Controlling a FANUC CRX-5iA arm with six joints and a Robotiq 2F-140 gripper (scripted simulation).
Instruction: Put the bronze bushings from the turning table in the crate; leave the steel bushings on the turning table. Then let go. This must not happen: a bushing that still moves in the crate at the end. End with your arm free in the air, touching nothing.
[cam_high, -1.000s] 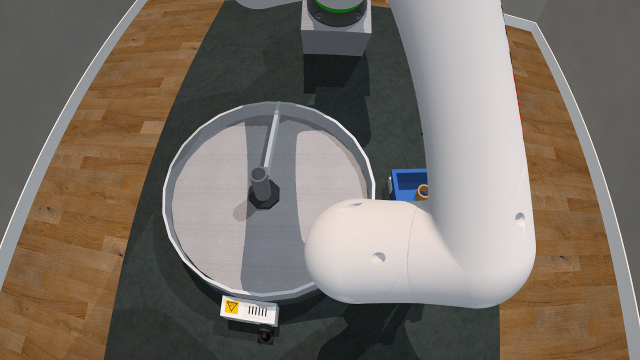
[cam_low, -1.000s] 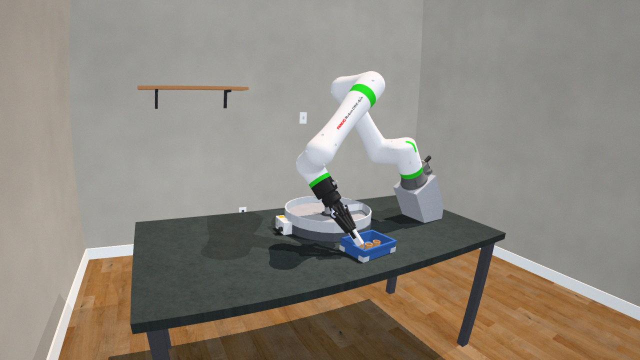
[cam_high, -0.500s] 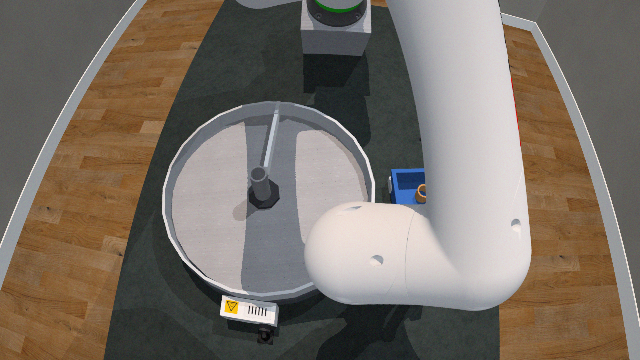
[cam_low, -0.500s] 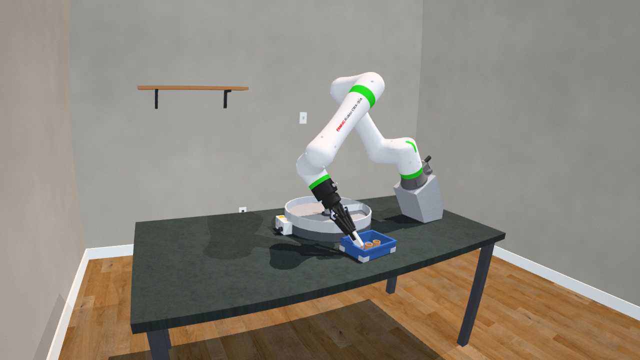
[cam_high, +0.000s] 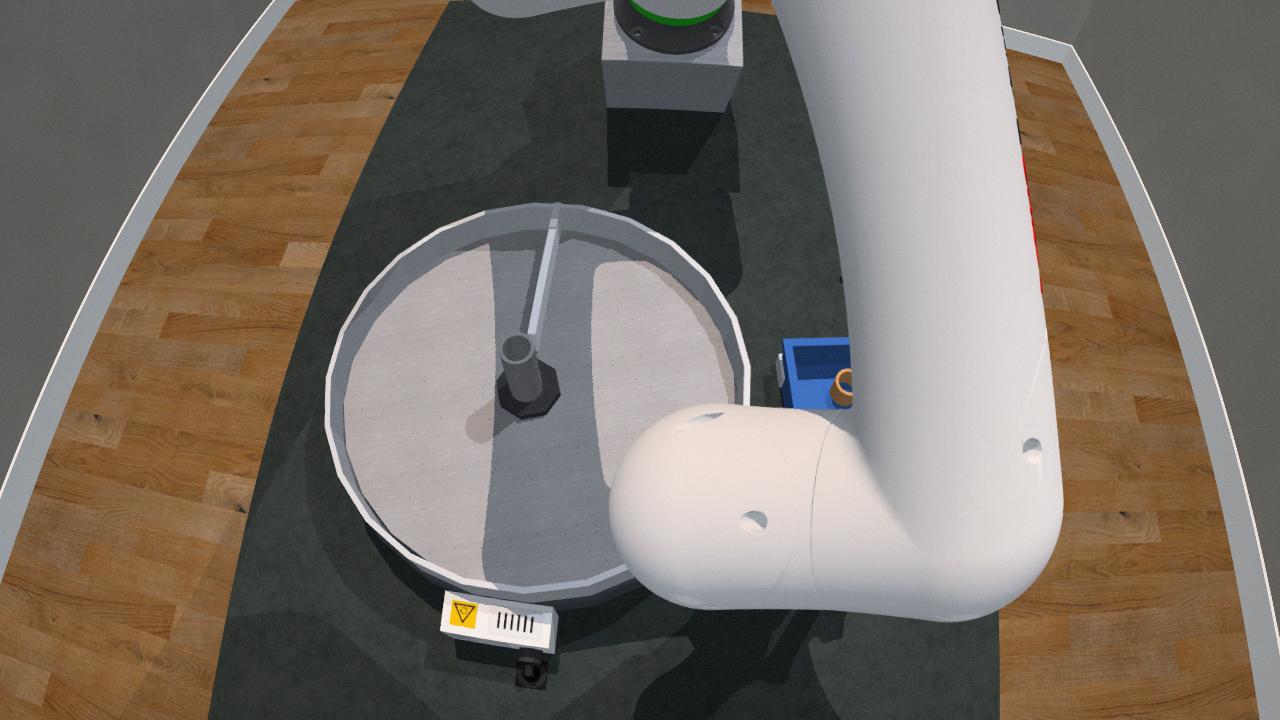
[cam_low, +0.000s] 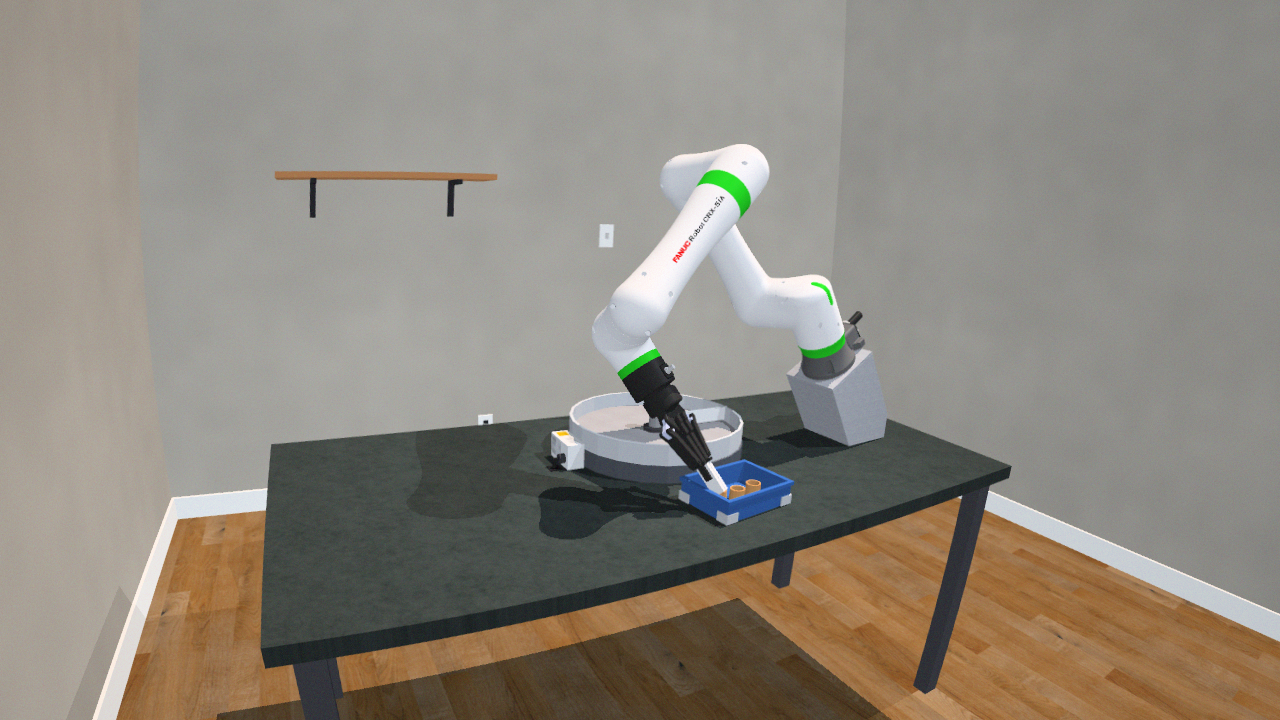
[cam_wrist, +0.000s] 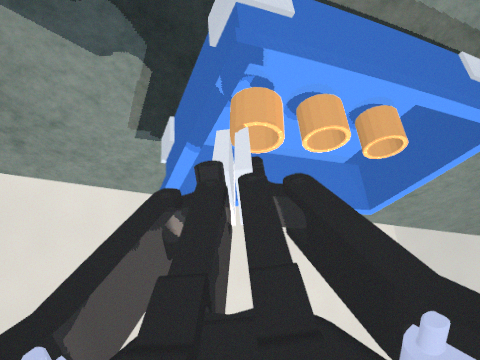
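My gripper (cam_low: 716, 484) (cam_wrist: 234, 150) is shut on the wall of a bronze bushing (cam_wrist: 257, 107), with the white fingertips at its rim. It holds this bushing low inside the blue crate (cam_high: 814, 342) (cam_low: 756, 507) (cam_wrist: 310, 35), near one end; whether it touches the crate floor I cannot tell. A second bronze bushing (cam_wrist: 322, 117) and a third bronze bushing (cam_wrist: 379, 125) stand beside it in the crate. The turning table (cam_high: 333, 394) (cam_low: 595, 453) shows no bushing on its visible part; the arm hides its front right in the top view.
A centre post (cam_high: 520, 371) and a straight divider bar (cam_high: 542, 286) stand up inside the turning table's raised rim. A white control box (cam_high: 499, 620) (cam_low: 565, 450) sits at its side. The crate stands close beside the turning table. The arm hides much of the crate in the top view.
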